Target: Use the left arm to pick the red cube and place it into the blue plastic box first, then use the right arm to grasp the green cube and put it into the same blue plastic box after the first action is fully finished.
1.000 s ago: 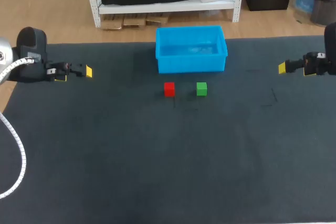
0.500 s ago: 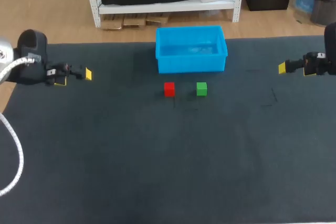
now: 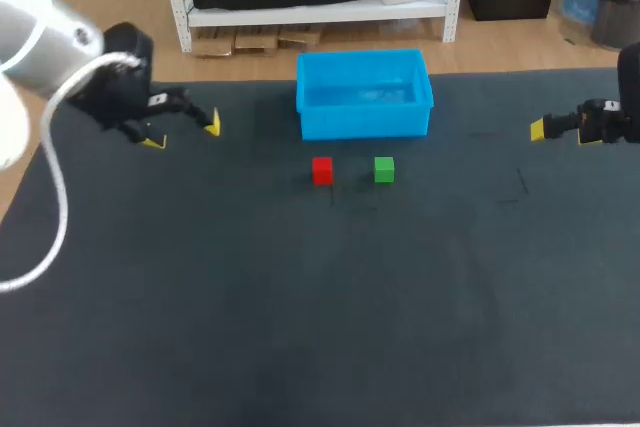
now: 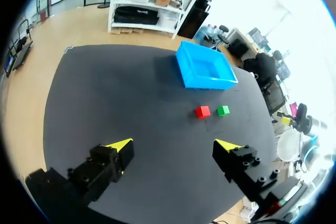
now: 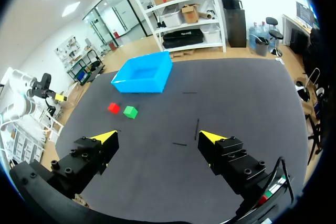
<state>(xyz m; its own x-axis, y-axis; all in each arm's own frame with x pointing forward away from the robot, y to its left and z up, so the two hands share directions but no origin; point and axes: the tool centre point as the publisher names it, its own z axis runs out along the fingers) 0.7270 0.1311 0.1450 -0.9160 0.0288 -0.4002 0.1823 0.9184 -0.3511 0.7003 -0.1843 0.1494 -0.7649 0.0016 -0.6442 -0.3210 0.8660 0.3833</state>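
Now: both claws released, both cubes on the mat

From the head view I see the red cube sitting on the dark table, just in front of the blue plastic box and apart from its front wall. The green cube sits near it on the right side, level with it, with a gap between the two. Neither cube is in the box.

The left gripper hangs over the table's far left area, well apart from the red cube and to the left of the box. In the left wrist view its fingers are spread wide with nothing between them; the red cube and green cube lie well ahead of it, with the box beyond them.

The right gripper is over the table's right edge, far from the green cube. In the right wrist view the right gripper is also spread wide and holds nothing, only bare mat between the yellow tips. Both cubes and the box are well ahead of it.
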